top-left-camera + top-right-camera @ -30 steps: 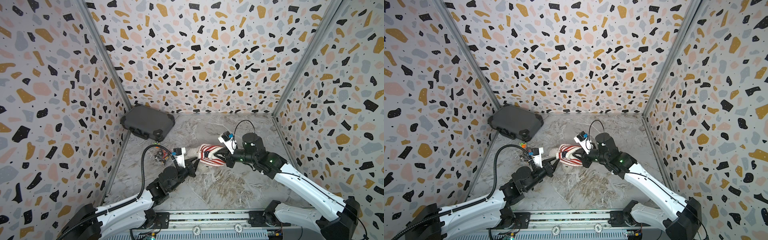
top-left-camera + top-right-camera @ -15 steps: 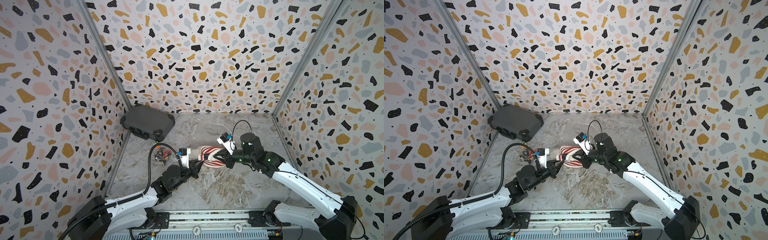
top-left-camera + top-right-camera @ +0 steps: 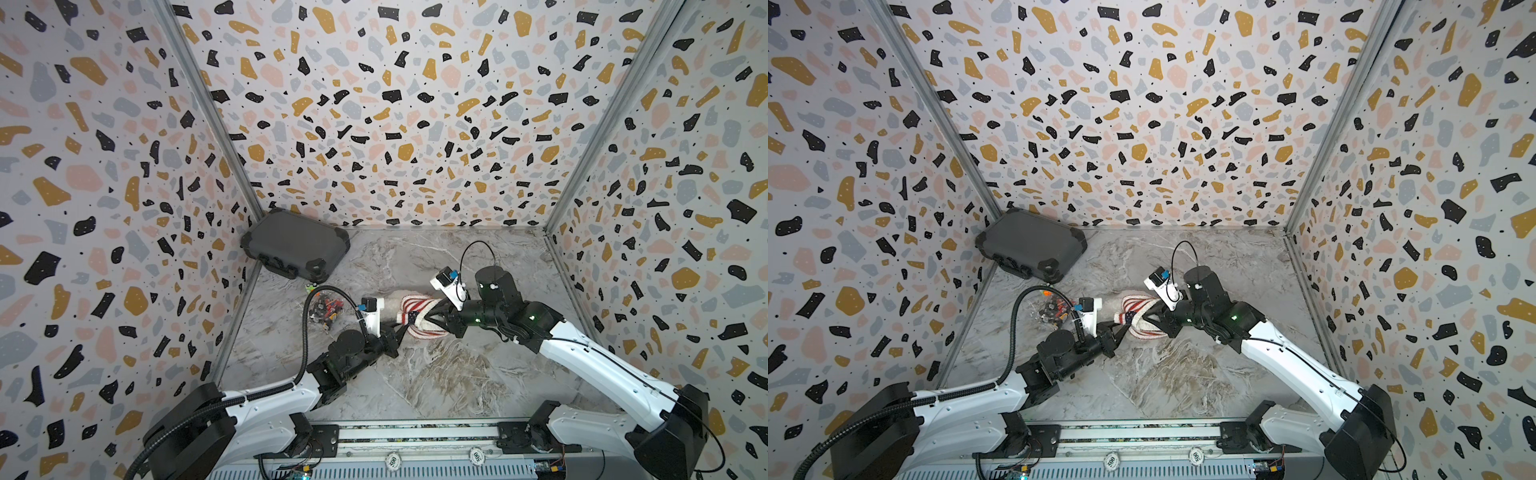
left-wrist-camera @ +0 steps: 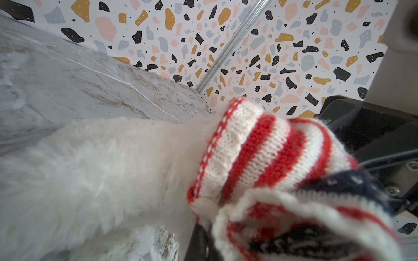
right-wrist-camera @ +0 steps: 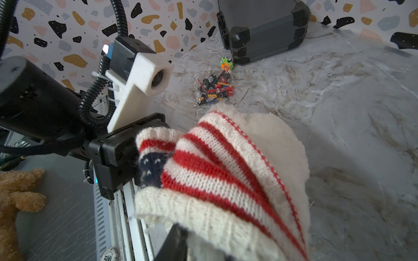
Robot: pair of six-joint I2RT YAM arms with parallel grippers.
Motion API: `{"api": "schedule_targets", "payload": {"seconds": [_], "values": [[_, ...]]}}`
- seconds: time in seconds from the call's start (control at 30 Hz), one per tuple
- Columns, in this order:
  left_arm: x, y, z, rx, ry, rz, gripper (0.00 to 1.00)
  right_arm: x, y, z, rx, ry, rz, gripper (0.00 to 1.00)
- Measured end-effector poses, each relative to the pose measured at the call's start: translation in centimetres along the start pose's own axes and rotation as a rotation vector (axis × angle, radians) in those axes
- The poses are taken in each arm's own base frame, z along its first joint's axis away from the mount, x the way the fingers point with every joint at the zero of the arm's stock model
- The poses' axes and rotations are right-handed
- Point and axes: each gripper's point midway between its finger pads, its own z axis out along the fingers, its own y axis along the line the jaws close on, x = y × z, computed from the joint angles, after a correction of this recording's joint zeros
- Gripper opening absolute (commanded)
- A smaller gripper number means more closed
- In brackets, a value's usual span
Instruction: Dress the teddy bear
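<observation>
Left claw (image 5: 133, 158) is clamped tight on the navy patch at the hem of the red-and-white striped knit sweater (image 5: 214, 169). Right claw (image 3: 430, 322) meets the same sweater from its 3 o'clock side; the knit drapes over its fingers, so whether they are apart or gripping cannot be told. The white teddy bear (image 3: 388, 311) lies near the middle of the table (image 3: 436, 374), fur showing at the sweater's 9 o'clock end. A bag of toy bricks (image 3: 326, 309) sits at the bear's 9 o'clock, a dark case (image 3: 295, 245) at 10 o'clock

Robot lab test cell, terrazzo-print wall panels (image 3: 374, 104), marble-look tabletop (image 3: 436, 374), alu base rail (image 3: 415, 434) w/ wiring.
</observation>
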Motion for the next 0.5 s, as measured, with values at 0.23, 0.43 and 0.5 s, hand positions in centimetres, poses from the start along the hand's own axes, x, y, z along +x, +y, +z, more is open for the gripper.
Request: {"api": "schedule_targets", "payload": {"seconds": [0.23, 0.43, 0.5], "values": [[0.06, -0.07, 0.05, 0.008, -0.001, -0.001, 0.0, 0.86, -0.93, 1.07, 0.022, 0.037, 0.013, 0.15], [0.02, -0.12, -0.06, 0.012, -0.005, -0.008, 0.0, 0.94, -0.94, 1.08, 0.044, 0.041, -0.015, 0.0], [-0.14, -0.1, -0.24, 0.008, -0.011, -0.007, 0.0, 0.89, -0.46, 0.89, 0.045, 0.039, -0.04, 0.0]]}}
